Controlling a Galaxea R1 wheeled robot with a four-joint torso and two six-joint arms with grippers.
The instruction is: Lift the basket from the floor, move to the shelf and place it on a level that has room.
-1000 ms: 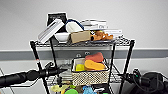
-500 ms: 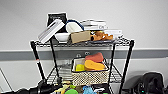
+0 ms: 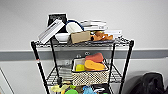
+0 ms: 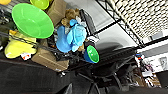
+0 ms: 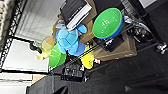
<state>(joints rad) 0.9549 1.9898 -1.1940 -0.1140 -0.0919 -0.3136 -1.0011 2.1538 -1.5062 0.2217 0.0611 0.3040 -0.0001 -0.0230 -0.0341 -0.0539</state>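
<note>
The cream-white woven basket (image 3: 90, 76) stands on the shelf (image 3: 82, 43), on the wire-grid level (image 3: 58, 75) second from its top, at that level's right half. Orange, red and yellow soft items fill it. It sits upright and nothing holds it. Its woven underside (image 4: 140, 17) shows large in the left wrist view, and an edge of the basket (image 5: 5, 10) shows in the right wrist view. A dark tip of my left gripper (image 4: 67, 88) and of my right gripper (image 5: 62, 89) sits low, at the height of the toy tier below the basket.
The top tier carries books (image 3: 51, 30), a white bowl (image 3: 62, 37) and a brown box (image 3: 80, 37). Below the basket lie a blue plush toy (image 4: 73, 36), green bowls (image 4: 32, 20), a yellow toy (image 5: 88, 58) and cardboard boxes (image 5: 120, 50). A black bag (image 3: 150, 83) stands to the shelf's right.
My left arm, which reached in from the left a second ago, has dropped out of the head view. The basket has stayed in place on its level.
</note>
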